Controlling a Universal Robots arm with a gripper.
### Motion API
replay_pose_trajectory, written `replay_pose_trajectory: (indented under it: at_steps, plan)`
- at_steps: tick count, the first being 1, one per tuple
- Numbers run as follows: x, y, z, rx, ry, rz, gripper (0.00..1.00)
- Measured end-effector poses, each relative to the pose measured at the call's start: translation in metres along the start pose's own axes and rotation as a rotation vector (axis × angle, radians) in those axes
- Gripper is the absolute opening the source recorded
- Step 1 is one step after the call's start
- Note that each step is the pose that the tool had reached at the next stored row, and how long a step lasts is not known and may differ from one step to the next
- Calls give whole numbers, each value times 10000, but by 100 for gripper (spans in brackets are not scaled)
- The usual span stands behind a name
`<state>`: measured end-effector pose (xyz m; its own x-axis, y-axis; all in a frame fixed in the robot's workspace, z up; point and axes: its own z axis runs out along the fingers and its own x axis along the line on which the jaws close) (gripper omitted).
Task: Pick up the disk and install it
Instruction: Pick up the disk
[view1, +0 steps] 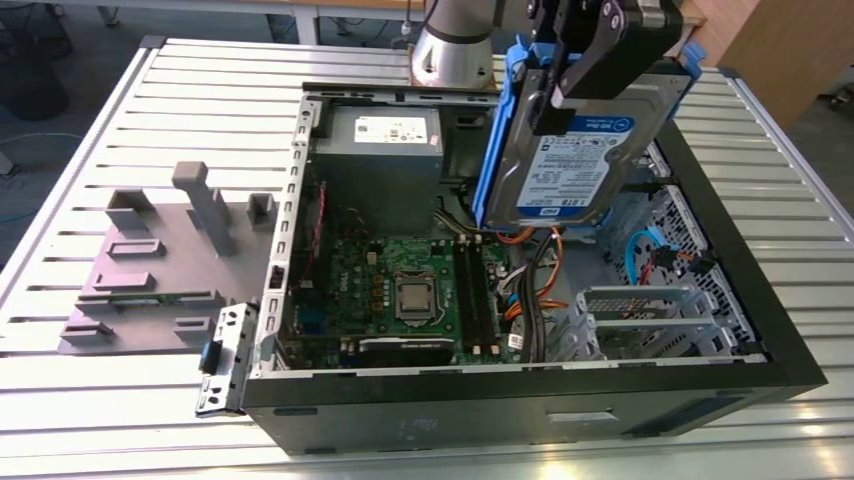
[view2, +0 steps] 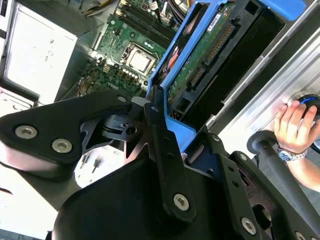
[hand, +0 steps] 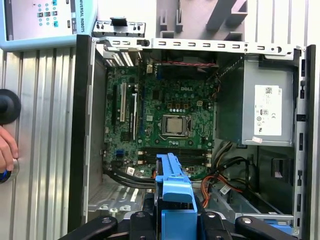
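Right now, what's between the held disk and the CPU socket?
The memory slots. They run across the motherboard between the disk in its blue carrier and the CPU socket, as the first wrist view shows.

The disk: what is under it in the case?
Held in the gripper, the disk hangs over the case; orange cables and motherboard show below. Whatever sits behind it is covered.

Robotics lab: slatted aluminium bench (view1: 80, 120), opened computer case (view1: 534, 400).
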<state>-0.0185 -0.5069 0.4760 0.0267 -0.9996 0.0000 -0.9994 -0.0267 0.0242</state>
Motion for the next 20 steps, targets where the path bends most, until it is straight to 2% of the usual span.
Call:
replay_pose_trajectory:
  at_steps: [20]
  plan:
    - [139, 4, 4, 0, -1, 0, 37]
